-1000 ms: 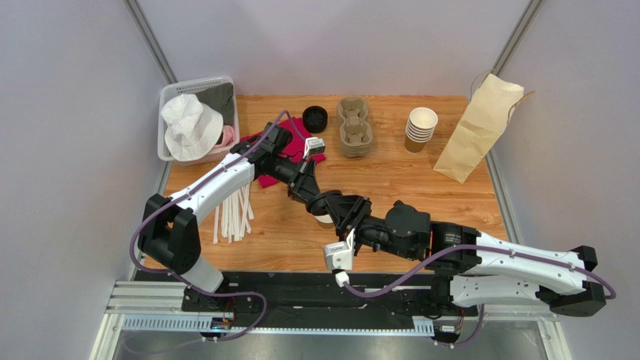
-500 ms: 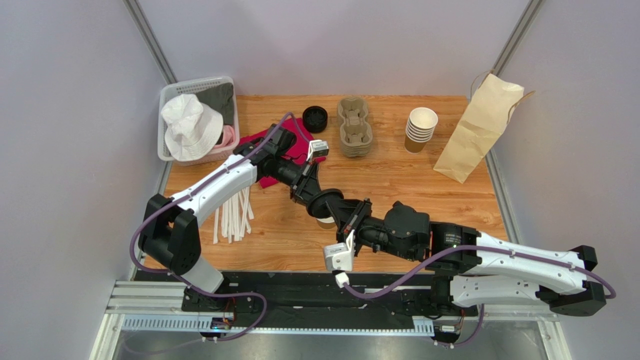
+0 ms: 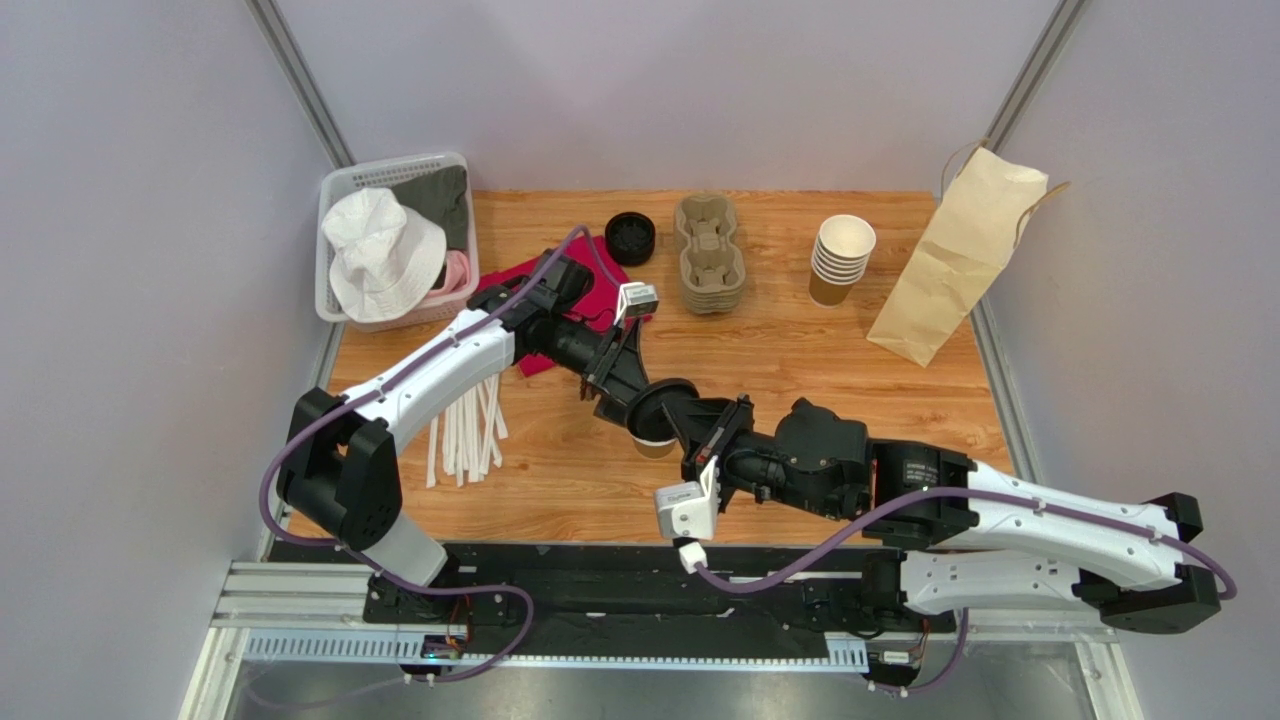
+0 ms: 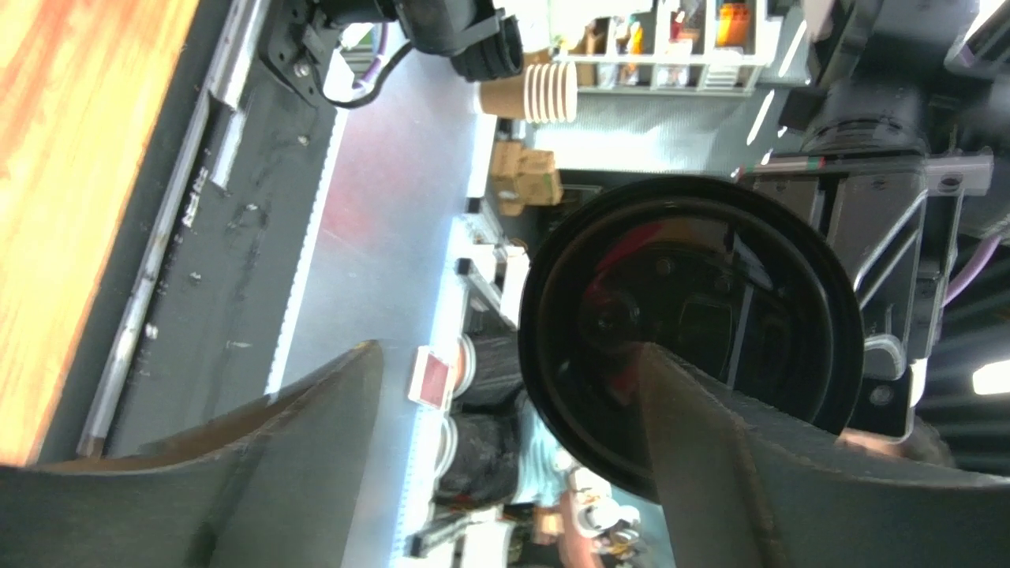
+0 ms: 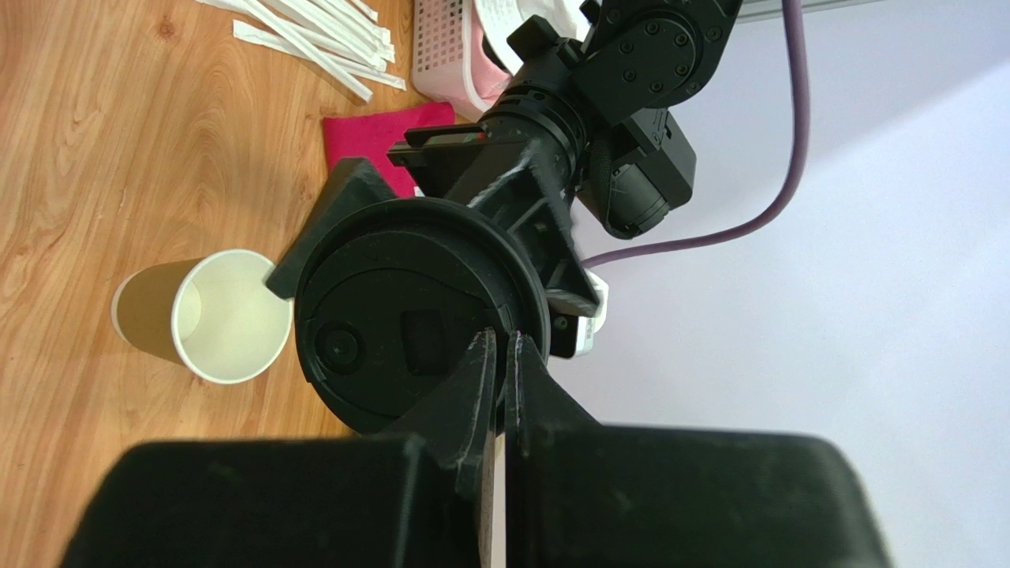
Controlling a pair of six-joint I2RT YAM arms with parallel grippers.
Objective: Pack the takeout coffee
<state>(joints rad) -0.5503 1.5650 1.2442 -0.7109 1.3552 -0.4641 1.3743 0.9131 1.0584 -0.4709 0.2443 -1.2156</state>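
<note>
The right fingers [image 5: 478,385] are pressing together on the near rim of the round black plastic lid [image 5: 403,320], pinching only a thin edge of it and holding it in the air. The left fingers [image 4: 296,456] are standing spread, 1 on each side of that lid; I cannot tell whether either is touching it. The small brown kraft paper cup [image 5: 213,314] is standing open-mouthed on the wooden surface [image 3: 842,375], just beside and below the lid. It is not yet capped, so packing is some way off.

3 things are looking risky:

- **Slipping lid:** The grip is taking in so little of the rim that the lid could swing or slip out as the arm is moving.
- **Crowding from the other arm:** The spread left fingers are crowding the lid closely. If that arm draws back at an angle, 1 of them could clip the lid and knock it loose.
- **Tipping cup:** The cup looks light and appears empty, and nothing is steadying it. A lid coming down off-centre or tilted could tip it over or push it across the surface instead of seating.
</note>
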